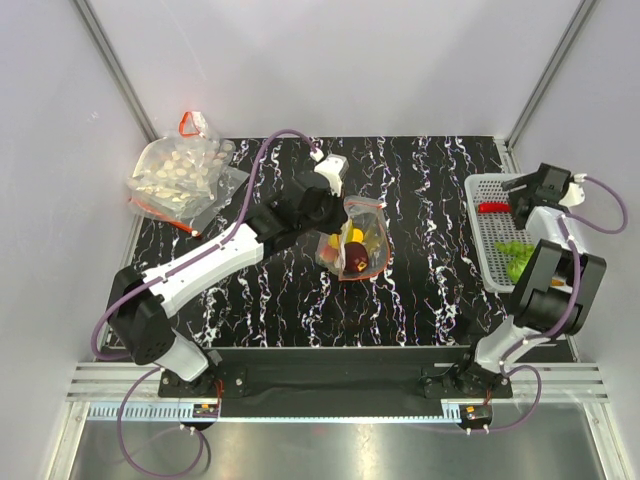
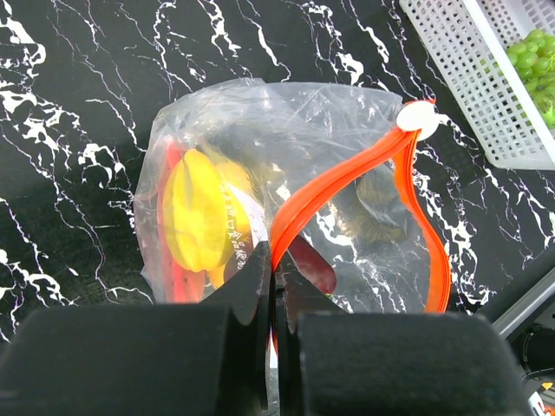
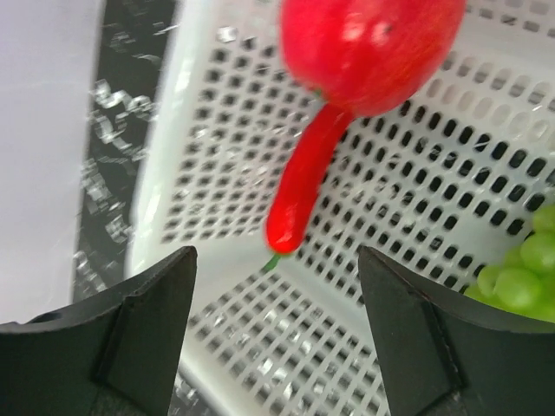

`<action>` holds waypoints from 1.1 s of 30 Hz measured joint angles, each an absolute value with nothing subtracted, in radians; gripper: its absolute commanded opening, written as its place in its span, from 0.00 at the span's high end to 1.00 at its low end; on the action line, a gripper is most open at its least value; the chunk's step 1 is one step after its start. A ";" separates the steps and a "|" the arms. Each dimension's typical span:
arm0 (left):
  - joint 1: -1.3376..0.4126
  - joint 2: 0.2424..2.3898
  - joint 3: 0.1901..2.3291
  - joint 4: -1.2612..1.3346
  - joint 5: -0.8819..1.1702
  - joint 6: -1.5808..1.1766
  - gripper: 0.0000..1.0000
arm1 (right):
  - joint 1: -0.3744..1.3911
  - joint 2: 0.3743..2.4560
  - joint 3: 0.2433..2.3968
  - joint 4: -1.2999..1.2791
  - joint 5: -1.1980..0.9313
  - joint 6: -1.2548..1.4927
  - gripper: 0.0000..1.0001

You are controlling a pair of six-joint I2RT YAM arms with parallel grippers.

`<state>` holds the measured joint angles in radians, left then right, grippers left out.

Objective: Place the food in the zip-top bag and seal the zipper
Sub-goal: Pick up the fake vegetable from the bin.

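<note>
The clear zip-top bag (image 1: 356, 244) lies mid-table with its mouth open. It holds a yellow fruit (image 2: 195, 217), a dark red piece (image 2: 314, 265) and a brownish piece (image 2: 375, 218). The red-orange zipper (image 2: 340, 176) loops round the mouth, with a white slider (image 2: 418, 119) at its far end. My left gripper (image 2: 274, 262) is shut on the zipper strip at the bag's near edge; it also shows in the top view (image 1: 338, 214). My right gripper (image 3: 277, 260) is open and empty over the white basket (image 3: 260, 347), just short of a red chili (image 3: 303, 186).
The white basket (image 1: 485, 181) at the right edge holds the chili (image 1: 492, 207), a round red fruit (image 3: 373, 43) and green grapes (image 1: 514, 256). A larger clear bag of whitish pieces (image 1: 180, 175) lies at the back left. Grey walls stand on three sides.
</note>
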<state>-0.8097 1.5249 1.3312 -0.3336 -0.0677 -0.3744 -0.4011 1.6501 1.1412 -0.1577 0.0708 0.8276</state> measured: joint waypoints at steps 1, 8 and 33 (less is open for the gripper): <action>-0.810 1.525 1.331 -0.330 -0.068 -0.374 1.00 | -0.401 1.680 1.145 -0.146 0.077 0.833 0.18; -0.810 1.525 1.330 -0.311 -0.067 -0.374 1.00 | -0.401 1.852 1.288 -0.159 0.199 0.772 0.00; -0.810 1.526 1.293 -0.275 -0.029 -0.375 1.00 | -0.397 2.071 1.570 -0.344 0.411 0.634 0.00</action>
